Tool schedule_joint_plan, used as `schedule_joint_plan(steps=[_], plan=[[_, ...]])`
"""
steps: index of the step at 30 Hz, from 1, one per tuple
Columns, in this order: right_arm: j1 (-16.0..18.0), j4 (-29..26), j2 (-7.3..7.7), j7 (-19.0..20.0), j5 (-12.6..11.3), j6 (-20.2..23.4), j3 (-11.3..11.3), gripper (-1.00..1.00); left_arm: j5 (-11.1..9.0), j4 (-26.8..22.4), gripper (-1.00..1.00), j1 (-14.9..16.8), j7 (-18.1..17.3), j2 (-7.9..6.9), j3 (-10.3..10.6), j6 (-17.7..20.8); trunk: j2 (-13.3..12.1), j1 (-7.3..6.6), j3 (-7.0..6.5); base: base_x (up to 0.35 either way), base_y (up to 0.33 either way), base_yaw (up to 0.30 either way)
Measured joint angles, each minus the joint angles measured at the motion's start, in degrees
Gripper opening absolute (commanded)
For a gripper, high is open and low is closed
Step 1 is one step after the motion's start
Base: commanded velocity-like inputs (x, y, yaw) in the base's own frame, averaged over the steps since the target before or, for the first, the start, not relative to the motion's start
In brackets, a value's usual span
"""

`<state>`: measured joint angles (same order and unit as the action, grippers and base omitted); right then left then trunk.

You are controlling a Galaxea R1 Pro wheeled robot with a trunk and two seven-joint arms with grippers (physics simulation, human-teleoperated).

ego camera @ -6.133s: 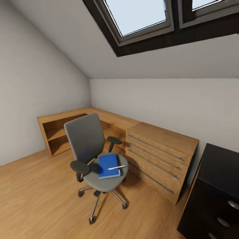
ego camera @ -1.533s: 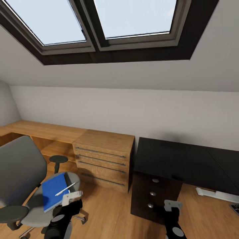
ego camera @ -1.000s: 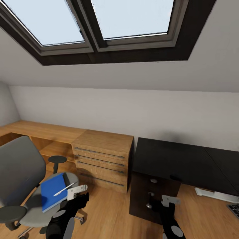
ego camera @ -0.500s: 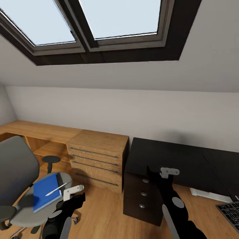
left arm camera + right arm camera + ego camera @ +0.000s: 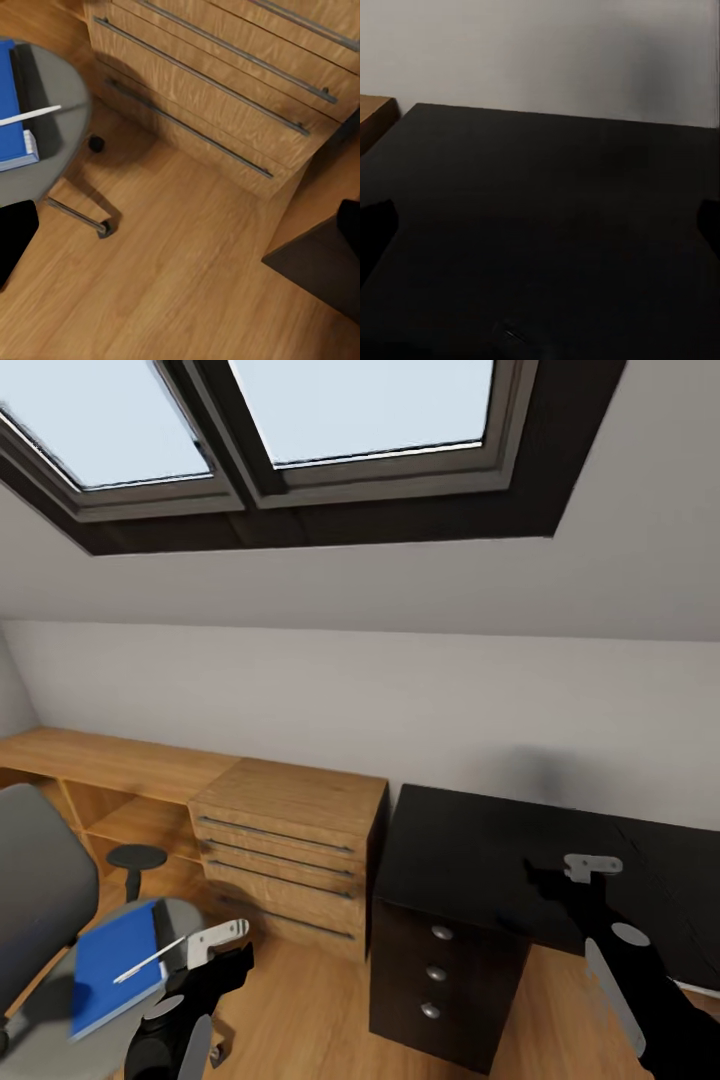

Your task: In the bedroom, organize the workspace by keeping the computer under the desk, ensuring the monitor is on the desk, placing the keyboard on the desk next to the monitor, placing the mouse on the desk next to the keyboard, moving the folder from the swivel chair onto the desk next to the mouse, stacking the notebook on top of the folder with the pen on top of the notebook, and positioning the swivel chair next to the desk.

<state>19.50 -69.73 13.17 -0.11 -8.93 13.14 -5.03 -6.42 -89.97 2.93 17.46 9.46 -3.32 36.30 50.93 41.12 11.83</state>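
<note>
The swivel chair (image 5: 38, 900) stands at the lower left, its grey seat (image 5: 64, 94) carrying the blue folder (image 5: 112, 968) with the white pen (image 5: 150, 958) across it. A dark strip (image 5: 28, 71) beside the folder may be the notebook. My left gripper (image 5: 222, 950) hangs open above the floor, just right of the seat. Over the glossy black top of the desk (image 5: 470, 850), my right gripper (image 5: 578, 870) is open and holds nothing; the same top shows in the right wrist view (image 5: 547, 225). The monitor, keyboard, mouse and computer are out of view.
A light wooden dresser (image 5: 290, 840) with long bar handles stands against the wall between the chair and the desk. The desk's black drawer unit (image 5: 435, 975) has three silver knobs. Skylight windows (image 5: 350, 410) sit in the sloped ceiling. Wooden floor (image 5: 172, 285) lies below my left gripper.
The view has turned and shifted. My right arm has risen from beside the drawer unit to above the desk top. The left arm stays beside the chair seat.
</note>
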Motion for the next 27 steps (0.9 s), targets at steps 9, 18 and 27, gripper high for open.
schedule_joint_plan(steps=[9,18,27], plan=[[1.7,5.5,3.45,16.3,-0.1,8.6,-1.4,1.0,0.1,2.6,1.0,0.0,-0.2,0.05,4.6,-0.2,0.0,0.03,0.0,0.075,0.0,0.0],[9.6,21.6,6.82,23.5,0.4,9.1,-1.2,1.0,0.1,2.7,1.0,-0.1,-0.6,0.04,6.9,-3.5,0.0,0.0,0.0,0.185,0.0,0.0],[10.3,23.1,7.13,27.8,3.1,9.3,0.1,1.0,0.1,2.6,1.0,-0.1,-0.6,0.12,7.8,-3.9,0.0,0.01,0.0,0.246,0.0,0.0]])
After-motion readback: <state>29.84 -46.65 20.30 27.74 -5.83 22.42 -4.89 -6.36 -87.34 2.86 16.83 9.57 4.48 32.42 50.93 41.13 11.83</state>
